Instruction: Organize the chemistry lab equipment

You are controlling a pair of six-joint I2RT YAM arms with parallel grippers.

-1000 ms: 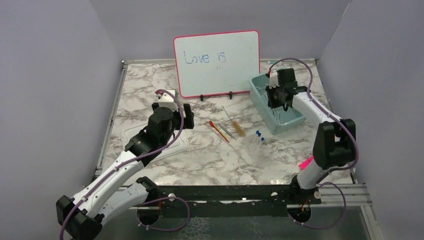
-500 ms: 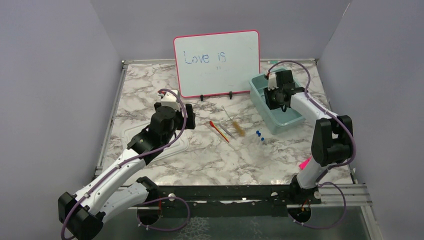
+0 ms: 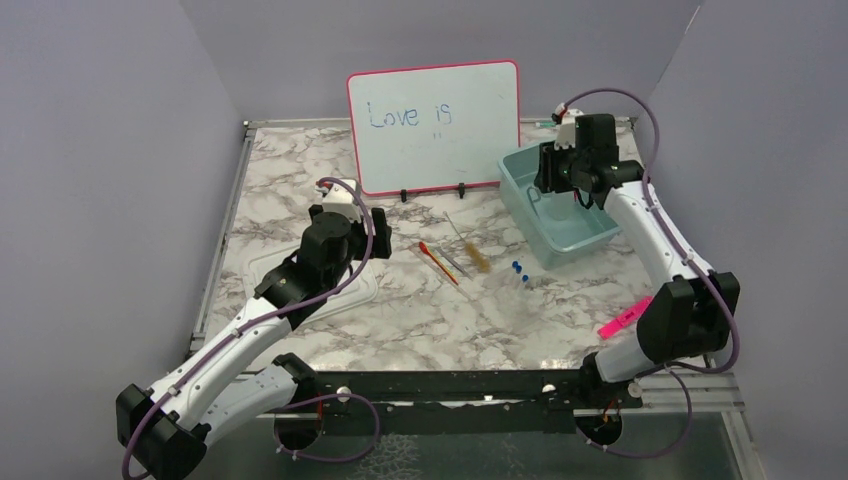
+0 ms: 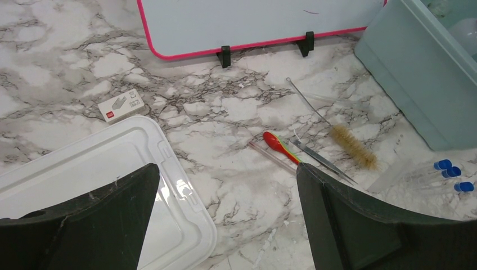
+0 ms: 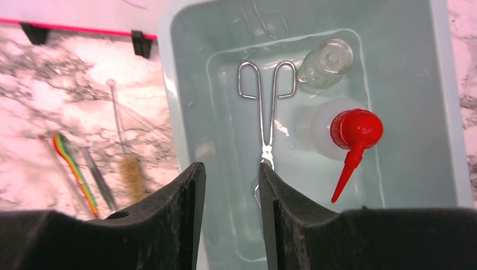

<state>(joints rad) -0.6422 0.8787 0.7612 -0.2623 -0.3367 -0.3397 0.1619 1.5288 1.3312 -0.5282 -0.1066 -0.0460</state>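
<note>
My right gripper [image 5: 232, 166] hangs open over the teal bin [image 3: 522, 215], nothing between its fingers. On the bin's floor lie metal scissor-handled tongs [image 5: 268, 107], a clear little beaker [image 5: 326, 62] and a red funnel-tipped piece [image 5: 354, 135]. Out on the marble lie the red and orange sticks [image 4: 281, 146], metal tweezers [image 4: 320, 160] and the wire brush [image 4: 351, 145] with brownish bristles. My left gripper [image 4: 228, 169] is wide open and empty above the marble, between a white lid [image 4: 101, 163] and the sticks.
A pink-framed whiteboard [image 3: 435, 125] stands at the back, left of the bin. Blue-capped tubes [image 4: 444, 171] lie right of the brush. A small white box [image 4: 121, 105] sits behind the lid. A pink marker [image 3: 625, 317] lies near the right arm's base.
My right gripper has opened and lifted up and back out of the bin; the tongs now lie free on its floor. The left arm shifted slightly early on, then stayed still.
</note>
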